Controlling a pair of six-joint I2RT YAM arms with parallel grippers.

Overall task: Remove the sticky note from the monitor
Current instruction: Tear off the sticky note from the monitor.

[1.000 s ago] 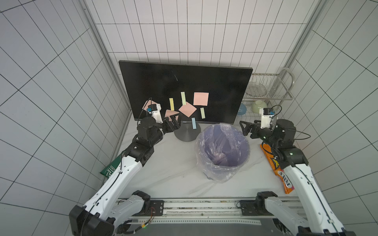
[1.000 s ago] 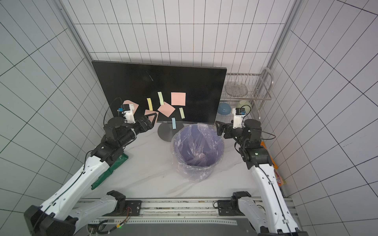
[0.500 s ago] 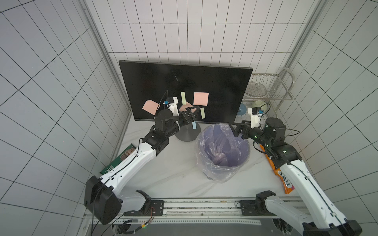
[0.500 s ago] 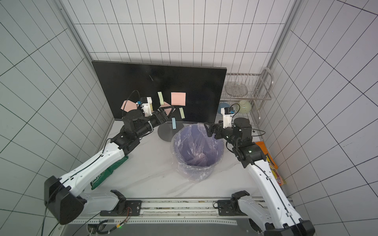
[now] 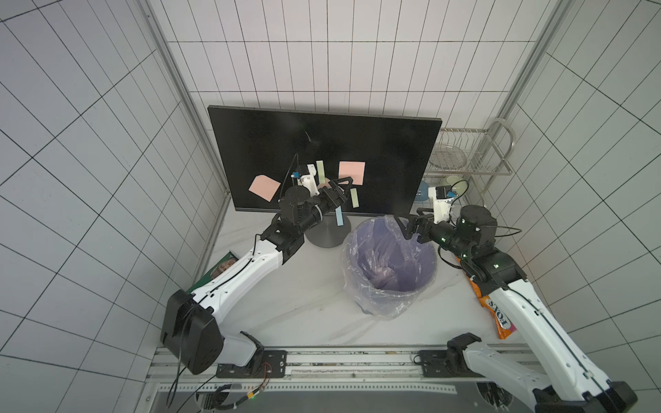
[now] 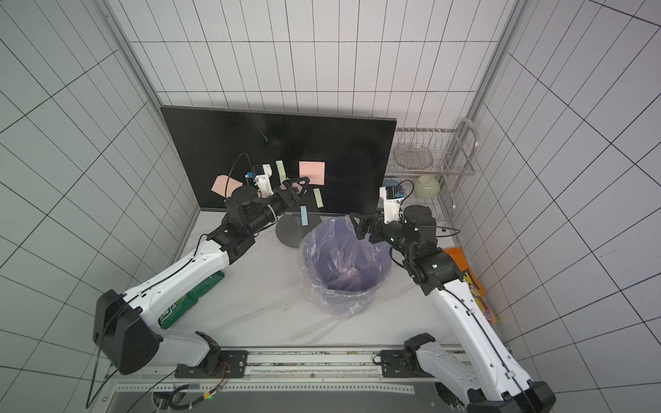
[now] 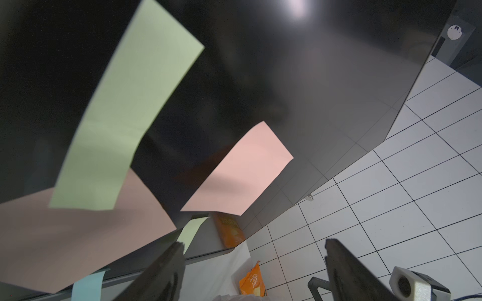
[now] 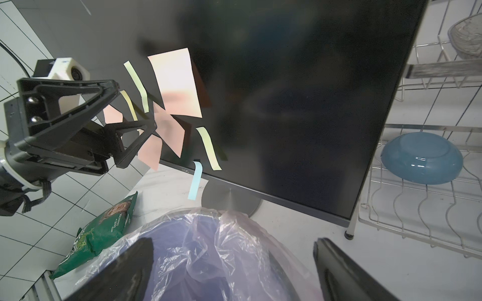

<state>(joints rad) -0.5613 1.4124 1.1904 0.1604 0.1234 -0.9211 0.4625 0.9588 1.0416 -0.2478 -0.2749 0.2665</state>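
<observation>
The black monitor (image 5: 386,150) (image 6: 343,143) (image 8: 287,104) stands at the back on a round grey stand (image 5: 323,234). Several sticky notes are on its screen: pink squares (image 5: 352,172) (image 5: 264,187) (image 7: 240,172), green strips (image 5: 320,171) (image 7: 125,117) and a blue strip (image 5: 339,217) at the bottom edge. My left gripper (image 5: 347,183) (image 6: 301,183) (image 7: 254,250) (image 8: 135,106) is open right in front of the middle pink note (image 8: 169,130), with nothing between its fingers. My right gripper (image 5: 406,227) (image 6: 359,227) (image 8: 233,243) hangs open and empty over the bin's far rim.
A purple bin (image 5: 390,264) (image 8: 208,260) lined with a clear bag stands in front of the monitor. A wire dish rack (image 5: 468,157) at the back right holds a blue bowl (image 8: 421,159). An orange snack bag (image 5: 499,316) lies right, a green one (image 6: 186,300) left.
My left arm has swung right along the screen, from the left pink note to the notes in the middle. My right arm has moved left to the bin's rim.
</observation>
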